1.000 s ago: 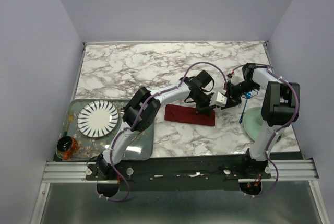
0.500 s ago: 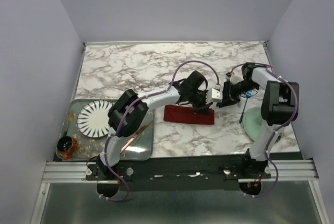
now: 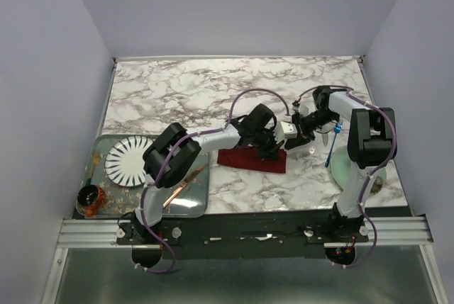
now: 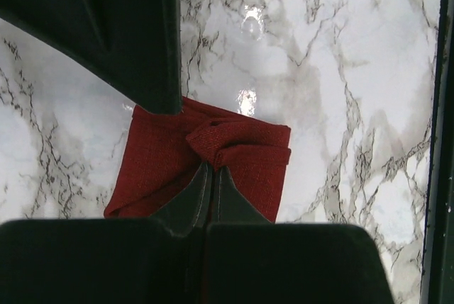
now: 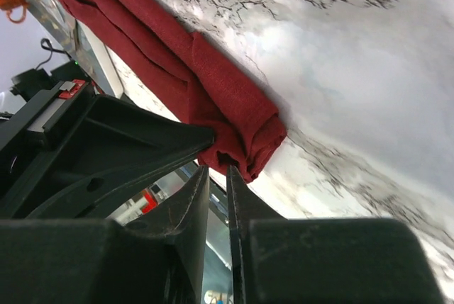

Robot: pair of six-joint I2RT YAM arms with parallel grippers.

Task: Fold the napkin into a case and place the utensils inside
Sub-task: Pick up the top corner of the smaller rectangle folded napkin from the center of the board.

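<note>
- Napkin (image 4: 234,152) cloth is pinched in the left end effector (image 4: 211,174), whose jaws are clenched on a raised fold near the cloth's right end.
- At that same end, from about 2 o'clock, sits the right end effector (image 5: 218,171). Its jaws stand a narrow slit apart at the cloth's corner, and I cannot tell whether they have caught any fabric.
- The cloth lies as a long, narrow band in the middle of the desk (image 3: 177,91), bunched where the two tools meet.
- At 3 o'clock of the cloth lies the blue-handled fork (image 3: 330,152), just beside a pale green dish (image 3: 347,169).
- At 9 o'clock a tray (image 3: 152,203) holds a striped plate (image 3: 133,161) and a copper knife (image 3: 186,187).
- To my eye the folding is nearly done and the pocket's mouth is being worked open. The next move calls for parting the top layer cleanly, then fetching the fork.
</note>
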